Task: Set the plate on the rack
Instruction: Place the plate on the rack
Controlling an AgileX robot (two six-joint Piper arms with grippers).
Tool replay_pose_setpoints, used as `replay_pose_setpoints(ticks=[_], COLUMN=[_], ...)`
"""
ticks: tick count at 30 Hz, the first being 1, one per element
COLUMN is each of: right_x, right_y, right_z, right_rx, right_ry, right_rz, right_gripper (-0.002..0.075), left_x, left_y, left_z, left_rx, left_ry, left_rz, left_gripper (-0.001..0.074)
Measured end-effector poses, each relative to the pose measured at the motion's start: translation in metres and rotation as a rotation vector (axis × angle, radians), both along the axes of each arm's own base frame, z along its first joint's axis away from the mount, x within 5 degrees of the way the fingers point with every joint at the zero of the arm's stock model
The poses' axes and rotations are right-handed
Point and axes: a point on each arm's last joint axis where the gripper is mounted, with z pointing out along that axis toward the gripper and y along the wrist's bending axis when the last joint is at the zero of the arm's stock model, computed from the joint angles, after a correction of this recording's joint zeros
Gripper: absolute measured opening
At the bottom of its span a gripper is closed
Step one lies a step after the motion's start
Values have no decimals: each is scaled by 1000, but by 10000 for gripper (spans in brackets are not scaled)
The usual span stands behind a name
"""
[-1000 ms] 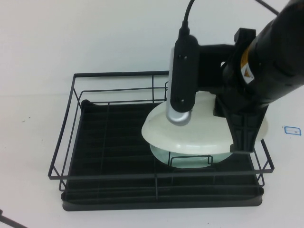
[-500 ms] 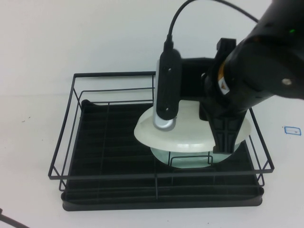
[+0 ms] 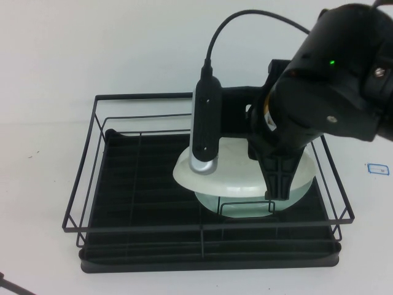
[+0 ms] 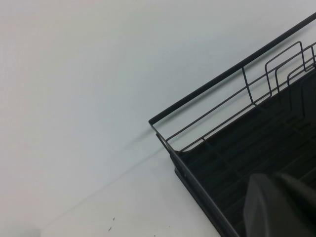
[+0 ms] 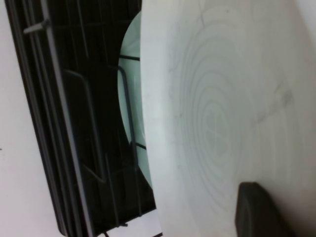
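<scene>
White plate, high view: my right gripper [image 3: 277, 184] has its fingers clamped on the edge of the plate [image 3: 236, 178], which hangs tilted over the right half of the rack [image 3: 98, 184].
Progress, high view: I judge the carry nearly finished; the plate is inside the rack's outline but not set down and not released.
Left to do: lower it, settle it, let go.
Count, high view: one rack, one white plate, one mint-green plate [image 3: 242, 210] lying in the rack under the white one, all on the pale bench [image 3: 49, 74].
Left wrist view: only a corner of the rack [image 4: 163, 123] and bare bench [image 4: 74, 98] show; my left gripper [image 4: 281, 205] is a dark blur at the frame's edge, well away from the plate, and I cannot tell how its fingers stand.
Right wrist view: the plate [image 5: 222, 113] fills the picture, one dark finger pressed on its face; the mint-green plate [image 5: 131, 94] peeks out behind it among the rack's wire loops.
Count, right wrist view: two plates, one rack [image 5: 54, 128].
</scene>
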Motion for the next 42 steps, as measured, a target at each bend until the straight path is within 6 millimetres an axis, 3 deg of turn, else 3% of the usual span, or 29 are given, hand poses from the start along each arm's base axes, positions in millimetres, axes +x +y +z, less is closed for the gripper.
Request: replay_pose_setpoints(ticks=[42], right_x=[28], right_y=[18], right_z=[-70], right_rx=[-131], right_ry=[122], right_rz=[-90], right_gripper=[154], left_x=[0], left_y=[0], left_z=[0], left_rx=[1], left_ry=[5], left_rz=[0], left_gripper=[1])
